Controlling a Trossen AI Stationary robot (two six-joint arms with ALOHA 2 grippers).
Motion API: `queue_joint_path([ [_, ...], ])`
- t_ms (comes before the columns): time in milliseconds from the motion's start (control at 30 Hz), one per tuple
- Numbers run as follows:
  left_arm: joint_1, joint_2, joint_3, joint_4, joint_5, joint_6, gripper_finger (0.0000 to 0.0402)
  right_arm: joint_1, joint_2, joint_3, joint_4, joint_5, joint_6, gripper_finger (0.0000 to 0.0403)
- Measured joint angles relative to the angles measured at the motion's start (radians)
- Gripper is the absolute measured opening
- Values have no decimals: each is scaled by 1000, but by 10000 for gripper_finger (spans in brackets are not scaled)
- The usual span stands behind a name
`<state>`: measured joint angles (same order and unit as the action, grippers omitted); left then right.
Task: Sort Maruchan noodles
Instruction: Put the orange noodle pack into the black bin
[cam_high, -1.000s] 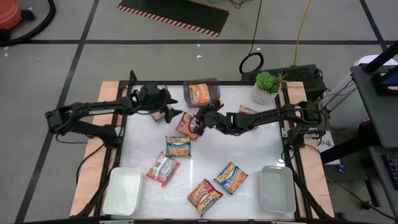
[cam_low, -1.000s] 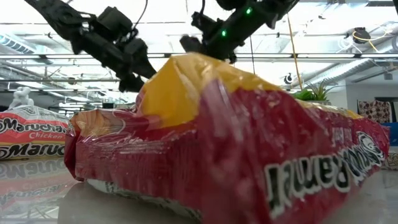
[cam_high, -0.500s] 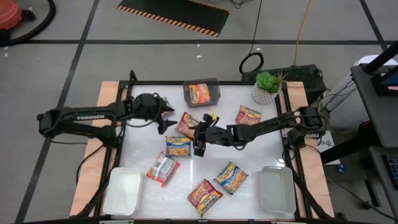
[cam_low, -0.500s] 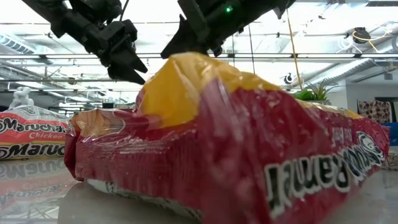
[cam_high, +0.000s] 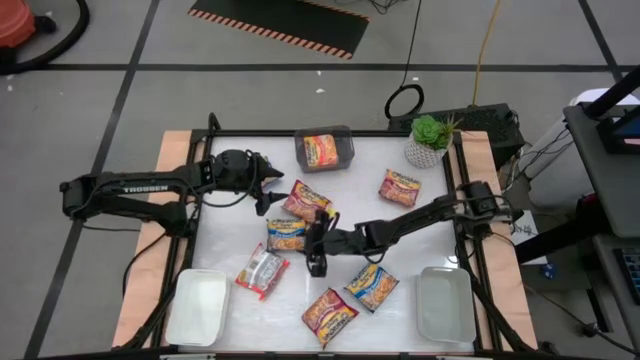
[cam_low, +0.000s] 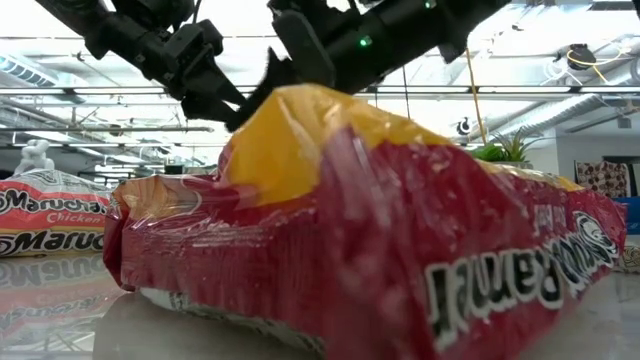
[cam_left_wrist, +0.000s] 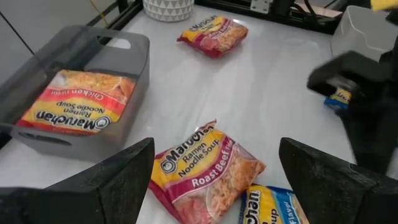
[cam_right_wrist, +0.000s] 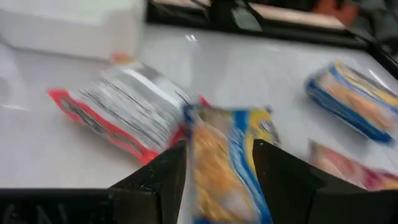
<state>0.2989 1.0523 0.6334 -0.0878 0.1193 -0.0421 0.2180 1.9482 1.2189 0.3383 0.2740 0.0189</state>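
Observation:
Eight Maruchan noodle packets are set down. An orange one (cam_high: 320, 150) lies in the grey bin (cam_high: 345, 140). On the table are a red roast-beef one (cam_high: 300, 200), two blue-and-yellow ones (cam_high: 287, 234), a red one lying back up (cam_high: 262, 272), a red one (cam_high: 330, 312), a blue one (cam_high: 372, 285) and a red one (cam_high: 400, 187). My right gripper (cam_high: 317, 255) hangs over mid-table, part open above a blue-and-yellow packet (cam_right_wrist: 224, 168). My left gripper (cam_high: 264, 187) stands open beside the roast-beef packet (cam_left_wrist: 205, 168), touching nothing. My right gripper holds nothing between its two fingers (cam_right_wrist: 168, 180). The whole packet lies on the table below the fingertips. The fingers slant down toward the table's near-left corner. The high view shows the packet just left of the gripper.
White trays stand at the near-left corner (cam_high: 195, 305) and the near-right corner (cam_high: 445, 300). A potted plant (cam_high: 430, 140) stands at the far right. In the low view a red packet (cam_low: 380, 230) fills the foreground close to the camera.
My right gripper has swung from beside the roast-beef packet toward the table's near edge and has come down, tipping further downward, with its jaw gap unchanged. My left gripper has drawn back a little toward the table's left edge. The packets on the table have not moved.

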Motion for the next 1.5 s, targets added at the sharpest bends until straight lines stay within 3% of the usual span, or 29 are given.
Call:
queue_joint_path([
  [233,2,0,0,16,0,38,346,4,89,1,179,-140,44,178],
  [400,2,0,0,47,1,61,346,10,158,42,173,-146,126,178],
  [600,3,0,0,99,2,85,346,33,229,313,-106,-132,55,178],
  [767,4,0,0,105,1,93,346,52,293,443,-340,-15,-16,179],
  [933,4,0,0,89,2,93,346,82,320,444,-328,26,-142,205],
  [1167,4,0,0,81,2,93,346,88,321,444,-333,65,-166,258],
  [1500,5,0,0,67,1,95,346,60,319,337,-277,51,-128,239],
])
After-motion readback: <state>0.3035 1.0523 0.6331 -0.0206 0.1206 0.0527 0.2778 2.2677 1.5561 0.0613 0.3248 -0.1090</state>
